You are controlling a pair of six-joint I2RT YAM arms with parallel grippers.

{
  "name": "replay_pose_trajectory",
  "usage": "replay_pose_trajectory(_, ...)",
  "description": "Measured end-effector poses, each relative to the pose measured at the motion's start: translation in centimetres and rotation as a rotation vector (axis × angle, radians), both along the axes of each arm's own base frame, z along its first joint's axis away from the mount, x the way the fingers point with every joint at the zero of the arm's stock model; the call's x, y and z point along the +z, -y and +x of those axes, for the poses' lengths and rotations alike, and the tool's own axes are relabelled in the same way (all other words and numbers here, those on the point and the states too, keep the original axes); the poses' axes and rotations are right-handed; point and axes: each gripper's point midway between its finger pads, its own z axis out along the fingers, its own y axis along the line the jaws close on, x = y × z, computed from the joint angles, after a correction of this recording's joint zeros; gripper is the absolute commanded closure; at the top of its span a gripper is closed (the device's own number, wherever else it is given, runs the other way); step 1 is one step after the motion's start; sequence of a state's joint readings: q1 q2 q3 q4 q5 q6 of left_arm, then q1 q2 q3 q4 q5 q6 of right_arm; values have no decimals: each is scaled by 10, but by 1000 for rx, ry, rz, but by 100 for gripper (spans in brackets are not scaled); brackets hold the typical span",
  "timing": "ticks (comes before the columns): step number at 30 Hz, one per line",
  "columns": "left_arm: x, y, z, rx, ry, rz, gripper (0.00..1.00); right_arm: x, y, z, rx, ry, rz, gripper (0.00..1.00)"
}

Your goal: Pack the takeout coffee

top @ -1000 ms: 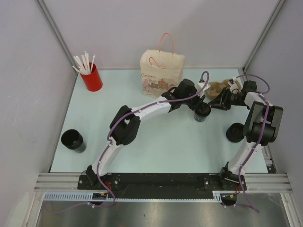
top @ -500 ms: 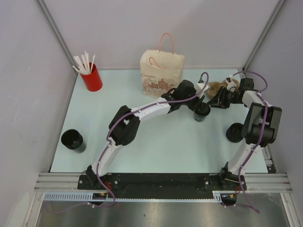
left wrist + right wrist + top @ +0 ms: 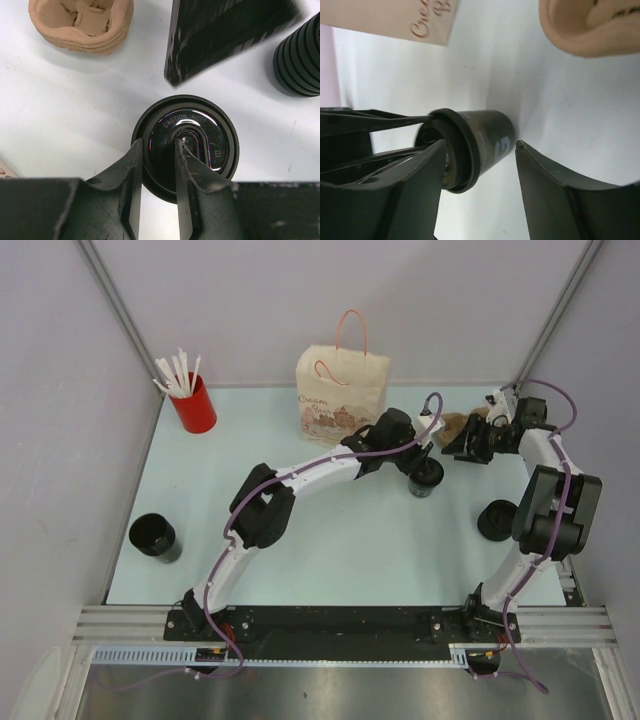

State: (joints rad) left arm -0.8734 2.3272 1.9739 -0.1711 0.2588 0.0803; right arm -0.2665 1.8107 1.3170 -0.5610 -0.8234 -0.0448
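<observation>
nearest the arms, a black round piece (image 3: 496,520) sits by the right edge of the table (image 3: 330,550), & a dark cup (image 3: 153,536) stands by the left edge.

further in, right of the table's middle, the takeout coffee (image 3: 200,131) stands upright w/ its shiny lid on. the left gripper (image 3: 159,152) is closed on it from above: one finger (image 3: 134,175) is outside the lid's rim, the other presses on the lid's top, so the rim is pinched btw them.

just past it, toward the far right corner, the right gripper (image 3: 480,146) has its jaws wide apart & holds nothing. its wrist cam sees the coffee thru the gap btw its fingers; from the top it is near the cup but apart.

a brown holder (image 3: 452,424) lies beside that gripper. at the far edge stands a paper bag (image 3: 342,385) w/ pink handles, & in the far left corner a red cup (image 3: 195,410) of white straws (image 3: 177,372).
</observation>
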Motion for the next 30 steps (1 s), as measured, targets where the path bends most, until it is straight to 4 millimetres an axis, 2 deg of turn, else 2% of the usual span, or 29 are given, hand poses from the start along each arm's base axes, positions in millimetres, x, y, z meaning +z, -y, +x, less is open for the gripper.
replay_pose_trajectory(5,1,-2,-1,1,-8,14,70,43,8,7,-2,105,41,36)
replay_pose_trajectory(9,3,-1,0,-2,-13,28,64,59,8,4,13,150,48,36)
replay_pose_trajectory(21,6,2,6,-1,-16,65,45,59,2,-6,52,133,74,34)
replay_pose_trajectory(30,8,-8,4,8,-48,108,27,59,1,-7,67,142,76,32)
